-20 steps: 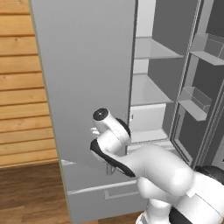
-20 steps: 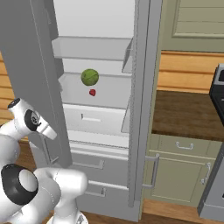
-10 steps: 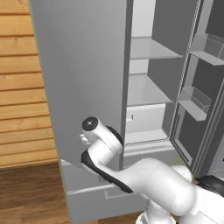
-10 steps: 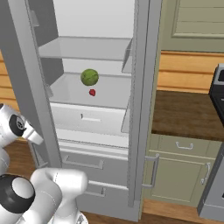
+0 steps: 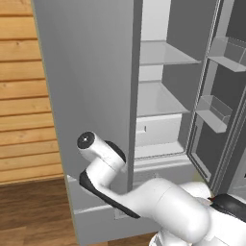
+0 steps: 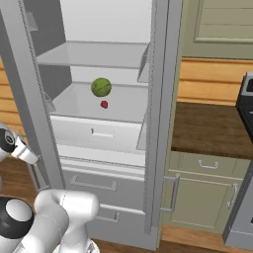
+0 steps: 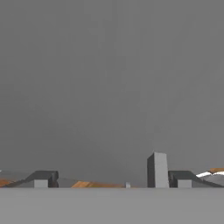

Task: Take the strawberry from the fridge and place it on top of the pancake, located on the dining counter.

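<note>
- Pincer (image 7: 98,181): your jaws stand wide, empty, close against the fridge (image 5: 86,86) door.
- Strawberry (image 6: 104,104): on the shelf, just beside the green fruit (image 6: 101,87).
- Next: reach inside for the berry.

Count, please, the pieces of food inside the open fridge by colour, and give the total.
Green: 1, the round green fruit on the shelf.
Red: 1, the small strawberry just in front of it.
Total: 2 pieces of food in the fridge.

glossy white arm (image 5: 163,211), dark joints
</note>
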